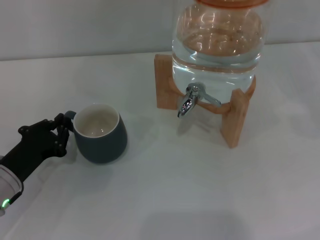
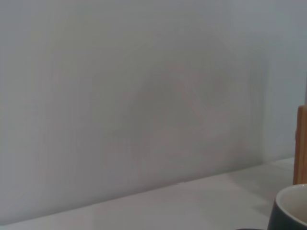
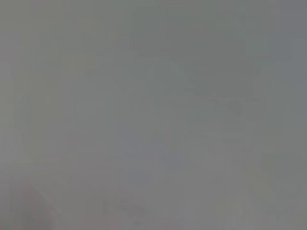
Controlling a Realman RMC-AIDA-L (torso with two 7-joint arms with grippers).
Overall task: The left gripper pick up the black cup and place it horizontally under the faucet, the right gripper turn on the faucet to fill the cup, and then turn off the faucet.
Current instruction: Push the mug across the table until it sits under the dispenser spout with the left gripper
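Observation:
The black cup (image 1: 101,136) stands upright on the white table, left of the water jar, its cream inside showing and its small handle (image 1: 70,115) turned toward my left arm. My left gripper (image 1: 62,135) sits low at the cup's left side, right by the handle. A corner of the cup (image 2: 290,211) shows in the left wrist view. The chrome faucet (image 1: 190,101) sticks out of the clear jar, its spout pointing down over bare table, well to the right of the cup. The right gripper appears in no view; the right wrist view is plain grey.
The clear water jar (image 1: 216,37) rests in a wooden stand (image 1: 235,117) at the back right. A pale wall runs behind the table. Open table surface lies between the cup and the stand and in front of both.

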